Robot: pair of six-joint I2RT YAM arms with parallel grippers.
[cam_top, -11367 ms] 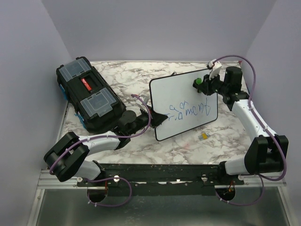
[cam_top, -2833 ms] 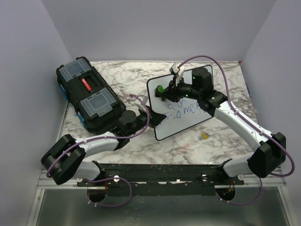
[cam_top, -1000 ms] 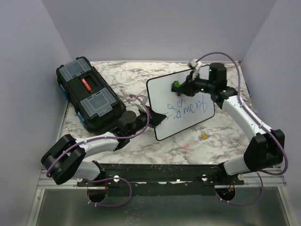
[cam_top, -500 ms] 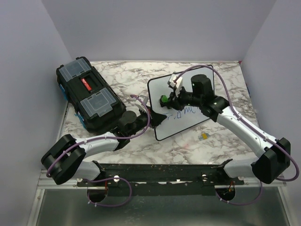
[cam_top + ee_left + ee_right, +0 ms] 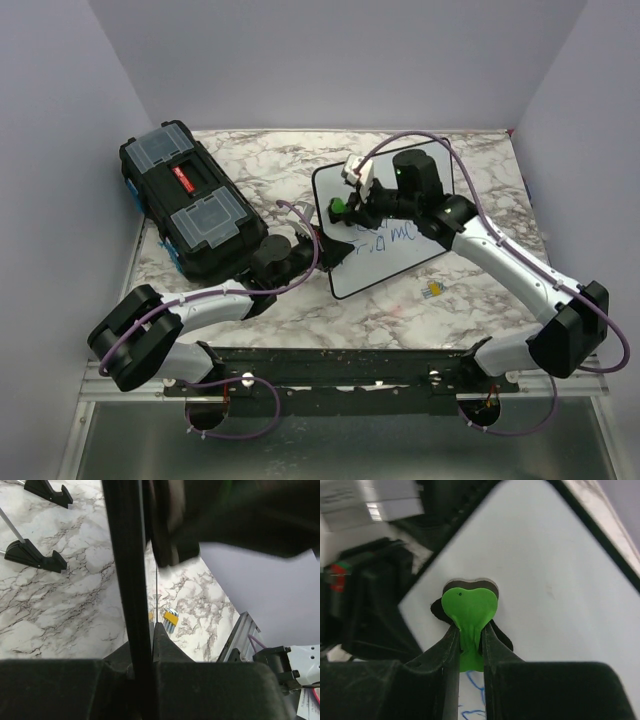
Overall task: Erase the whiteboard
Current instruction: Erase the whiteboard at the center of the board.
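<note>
Right pincer (image 5: 347, 208) slid left; whiteboard (image 5: 385, 268) lies under its eraser (image 5: 469, 606).

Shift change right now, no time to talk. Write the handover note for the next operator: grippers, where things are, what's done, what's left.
Left gripper: shut on the black frame of the whiteboard at its near-left edge, steadying it.
Right gripper: shut on the green eraser, which is against the board's upper-left area.
The board is held up over mid-table, to the right of the black toolbox.
Done: both grips are set and the eraser is on the board.
Left: the blue writing shows across the board's middle. Wipe it off, then release the eraser and the board.
</note>
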